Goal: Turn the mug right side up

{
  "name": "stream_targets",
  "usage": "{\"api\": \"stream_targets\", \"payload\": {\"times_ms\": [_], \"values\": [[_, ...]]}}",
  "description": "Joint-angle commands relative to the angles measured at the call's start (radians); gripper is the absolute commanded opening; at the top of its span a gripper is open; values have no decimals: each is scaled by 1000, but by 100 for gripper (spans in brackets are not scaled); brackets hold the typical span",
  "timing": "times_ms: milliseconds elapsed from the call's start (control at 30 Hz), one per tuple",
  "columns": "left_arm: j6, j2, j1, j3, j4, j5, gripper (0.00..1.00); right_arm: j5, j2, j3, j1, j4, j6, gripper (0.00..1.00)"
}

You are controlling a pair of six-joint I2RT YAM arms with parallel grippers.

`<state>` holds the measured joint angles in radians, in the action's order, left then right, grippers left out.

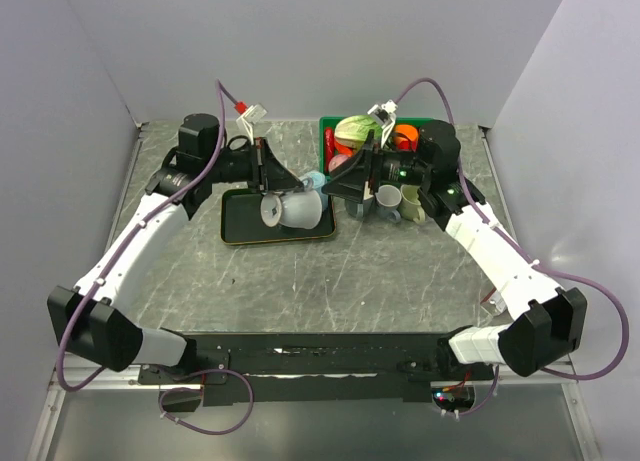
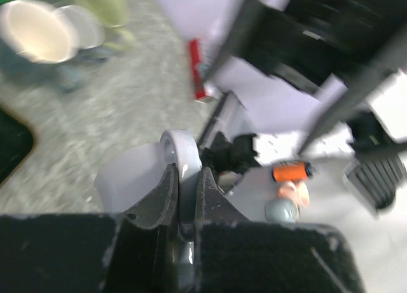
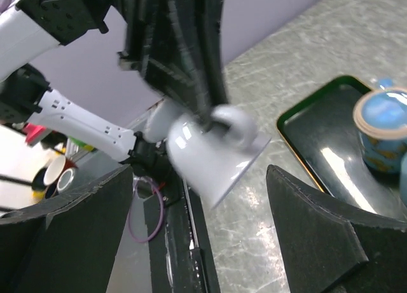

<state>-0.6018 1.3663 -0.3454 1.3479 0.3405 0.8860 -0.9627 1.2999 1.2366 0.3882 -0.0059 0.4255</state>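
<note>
Top external view, L to R: your L pincer (image 1: 272,186) is reaching over the dark tray (image 1: 235,231) w/ its 2 fingers clamped tight on the handle of the white mug (image 1: 295,211). The mug hangs just below and to the R of the L pincer tips, tipped over on its side, not upright. It doesn't touch the tray but is held well above it.

Left wrist cam confirms the grip: both fingers (image 2: 162,197) pinch the handle loop, w/ the mug body to their L.

Just R of the mug you've got the R pincer (image 1: 338,186), pointed at it w/ fingers spread wide and nothing btwn them. Right wrist cam shows the mug centred ahead of the R pincer, clear of both pads (image 3: 311,236), w/ the L pincer's fingers on the handle from above.

A blue cup (image 3: 381,124) sits on the tray, ahead-R of the R pincer. Behind the R pincer, 3 cups (image 1: 392,199) stand beside a green bin (image 1: 325,131).
</note>
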Motion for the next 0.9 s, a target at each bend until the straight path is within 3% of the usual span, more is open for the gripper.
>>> {"api": "stream_targets", "payload": {"times_ms": [0,333,500,733,833,867], "values": [[-7,-81,-30,14,-182,185,1,-82,12,55,9,101,-19,90],[-10,-116,-89,11,-235,252,1,-188,29,109,38,96,-122,84],[-35,-118,-102,8,-256,251,1,-195,35,121,57,70,-152,65],[-55,-118,-113,-1,-282,237,1,-197,41,127,97,21,-203,55],[-58,-116,-113,-4,-285,235,1,-194,47,133,106,17,-203,41],[-55,-118,-113,-1,-279,235,1,-195,48,133,107,14,-205,30]]}}
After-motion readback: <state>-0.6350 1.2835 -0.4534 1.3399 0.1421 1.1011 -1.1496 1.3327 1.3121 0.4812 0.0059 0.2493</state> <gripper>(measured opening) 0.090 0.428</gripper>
